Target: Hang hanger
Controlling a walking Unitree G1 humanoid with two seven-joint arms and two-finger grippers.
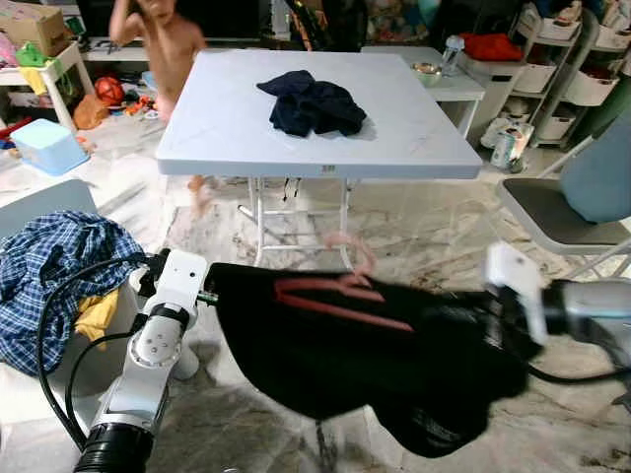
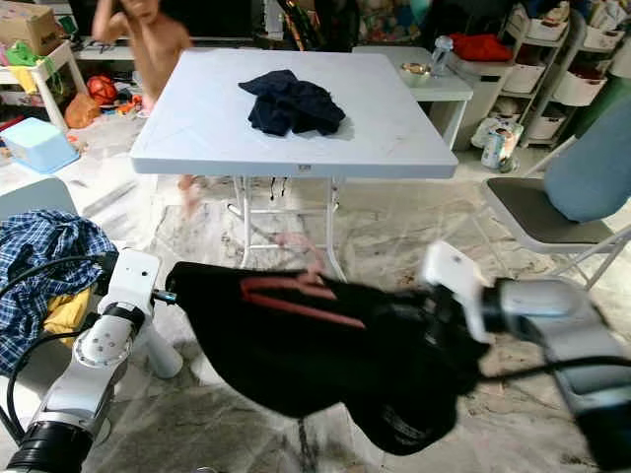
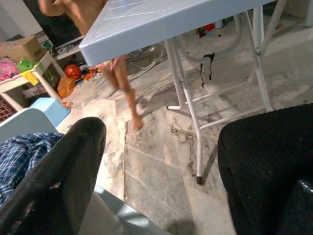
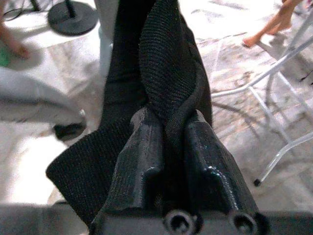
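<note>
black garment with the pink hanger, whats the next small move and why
Probably hold the black garment taut and steady first: the right gripper is shut on its cloth, the left gripper is at its other edge, and the pink hanger lies on top, hook toward the table, looking blurred.

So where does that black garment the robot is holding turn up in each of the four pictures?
Left eye view: black garment low centre, stretched between both arms, pink hanger on it.
Right eye view: low centre.
Left wrist view: a black fold at one edge.
Right wrist view: pinched between the right gripper fingers, trailing away.
Shared landmark: white folding table, its legs in both wrist views.
</note>
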